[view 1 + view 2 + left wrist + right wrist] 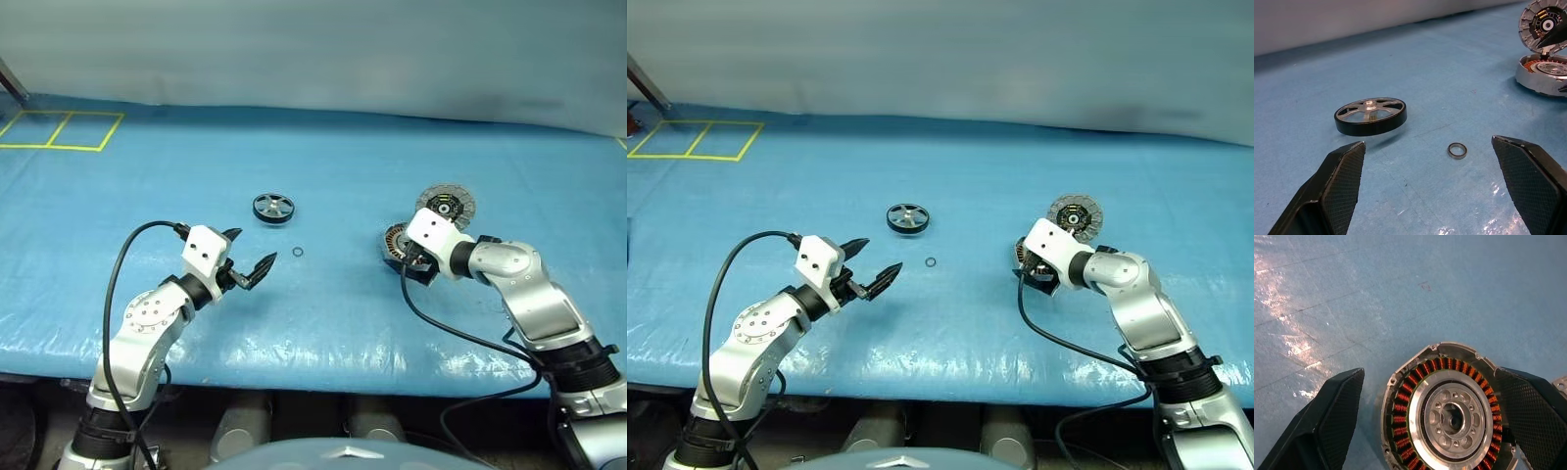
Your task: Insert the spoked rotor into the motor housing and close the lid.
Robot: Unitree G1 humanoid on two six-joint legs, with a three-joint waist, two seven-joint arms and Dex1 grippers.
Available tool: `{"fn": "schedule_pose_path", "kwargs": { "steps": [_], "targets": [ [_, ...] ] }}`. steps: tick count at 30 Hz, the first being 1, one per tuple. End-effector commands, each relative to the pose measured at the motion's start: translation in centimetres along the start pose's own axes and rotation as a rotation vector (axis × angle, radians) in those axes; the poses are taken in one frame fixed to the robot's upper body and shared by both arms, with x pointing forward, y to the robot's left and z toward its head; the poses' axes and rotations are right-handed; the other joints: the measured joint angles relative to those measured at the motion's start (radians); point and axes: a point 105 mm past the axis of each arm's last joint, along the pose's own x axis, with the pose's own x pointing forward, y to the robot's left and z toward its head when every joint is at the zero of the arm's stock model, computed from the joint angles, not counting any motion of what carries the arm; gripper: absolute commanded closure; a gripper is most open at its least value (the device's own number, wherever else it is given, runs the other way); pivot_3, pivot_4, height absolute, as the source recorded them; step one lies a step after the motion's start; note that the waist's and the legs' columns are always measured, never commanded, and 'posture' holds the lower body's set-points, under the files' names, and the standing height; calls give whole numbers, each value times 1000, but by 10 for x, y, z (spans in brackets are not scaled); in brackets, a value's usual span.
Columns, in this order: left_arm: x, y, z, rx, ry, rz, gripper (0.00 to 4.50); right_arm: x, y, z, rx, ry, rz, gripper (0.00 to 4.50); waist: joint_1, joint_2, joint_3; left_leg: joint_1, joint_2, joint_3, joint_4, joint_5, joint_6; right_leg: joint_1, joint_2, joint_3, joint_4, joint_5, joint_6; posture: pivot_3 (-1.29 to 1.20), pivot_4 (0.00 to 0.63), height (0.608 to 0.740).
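The spoked rotor (273,208) is a small black wheel lying flat on the blue sheet, left of centre. My left gripper (255,247) hovers open just in front of it, with nothing between its fingers (1347,166). To the right lies the motor housing (1444,411), a grey cup with copper windings facing up. My right gripper (1429,372) stands open right over it, with one finger on each side, and partly hides it in the head views. The lid (446,206) stands tilted just behind the housing, with its dark inner face showing.
A tiny thin ring (297,255) lies on the sheet in front and to the right of the rotor. The table's blue sheet (333,323) reaches to the front edge. Yellow tape squares (61,130) mark the far left corner.
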Motion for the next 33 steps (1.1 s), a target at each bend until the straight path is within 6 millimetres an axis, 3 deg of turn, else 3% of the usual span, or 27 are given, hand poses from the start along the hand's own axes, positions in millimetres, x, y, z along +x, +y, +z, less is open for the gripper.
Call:
{"fn": "schedule_pose_path", "kwargs": {
  "steps": [1,12,33],
  "targets": [
    [-3,1,16,28,-52,-11,0,-6,-9,6,-11,-9,-31,9,0,0,0,0,0,0,0,0,0,0,0,0,0,0,0,0,150,740],
    [2,-4,28,-52,-110,-118,0,-12,-8,4,44,-10,-23,9,0,0,0,0,0,1,0,0,0,0,0,1,0,1,2,0,150,740],
    [6,-11,22,-52,-94,-141,0,-16,-3,-1,50,28,11,9,1,0,0,0,0,3,1,0,1,0,0,3,0,2,3,0,150,740]
  ]
}}
